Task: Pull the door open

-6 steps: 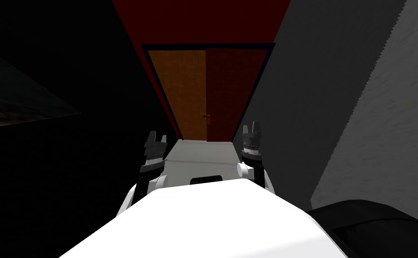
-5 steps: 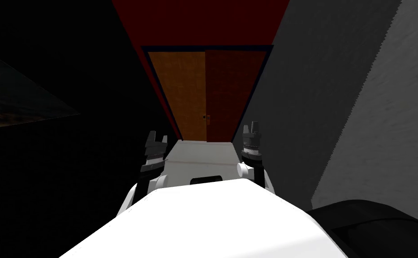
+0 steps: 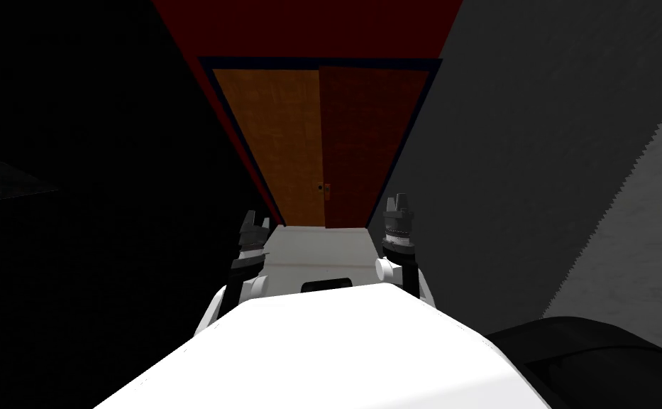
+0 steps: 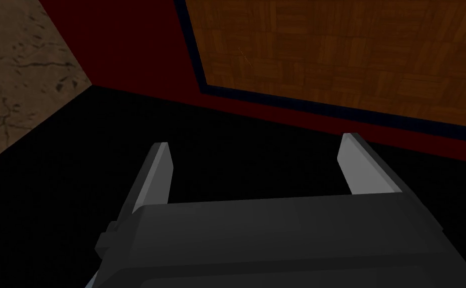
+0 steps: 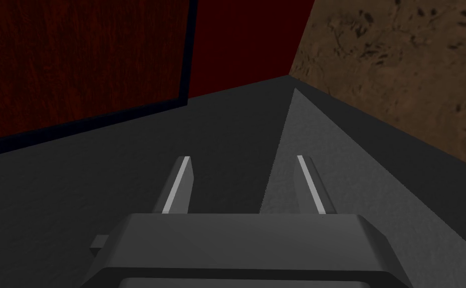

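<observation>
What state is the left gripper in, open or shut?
Open. In the left wrist view, the left gripper shows its two fingers far apart, with nothing between them.

The door (image 3: pixel 301 128) is faced by all three views. From the head it is seen from above and well back, straight ahead down a narrow passage, with its dark blue frame (image 3: pixel 322 62) taken in whole. Along the left gripper (image 4: pixel 255 142), the door's lighter leaf (image 4: pixel 336 50) and the red wall (image 4: pixel 127 45) beside it are seen obliquely. Along the right gripper (image 5: pixel 243 159), the darker leaf (image 5: pixel 77 60) and the red wall (image 5: pixel 102 165) beside it are seen. The frame is shared by all views.
</observation>
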Tool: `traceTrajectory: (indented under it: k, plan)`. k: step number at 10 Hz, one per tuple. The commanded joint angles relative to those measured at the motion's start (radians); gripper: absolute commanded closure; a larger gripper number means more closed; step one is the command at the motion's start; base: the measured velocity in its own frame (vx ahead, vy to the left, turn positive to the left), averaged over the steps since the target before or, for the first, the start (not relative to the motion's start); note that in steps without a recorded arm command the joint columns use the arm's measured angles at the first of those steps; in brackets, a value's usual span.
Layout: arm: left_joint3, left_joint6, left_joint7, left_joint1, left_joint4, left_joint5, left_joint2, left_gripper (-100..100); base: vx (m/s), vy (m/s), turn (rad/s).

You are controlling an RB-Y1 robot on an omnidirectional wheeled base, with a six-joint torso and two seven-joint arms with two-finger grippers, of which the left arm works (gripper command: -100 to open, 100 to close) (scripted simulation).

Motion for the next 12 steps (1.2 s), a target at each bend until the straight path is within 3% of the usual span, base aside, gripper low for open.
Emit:
traceTrajectory:
  k: [1,12]
  plan:
    - [0.005,0.008,0.003,-0.018,0.041,0.006,0.013,-100,0.197,-0.035,-0.053]
    - [0.023,0.03,0.011,-0.108,0.249,0.031,0.06,-100,0.115,-0.028,-0.042]
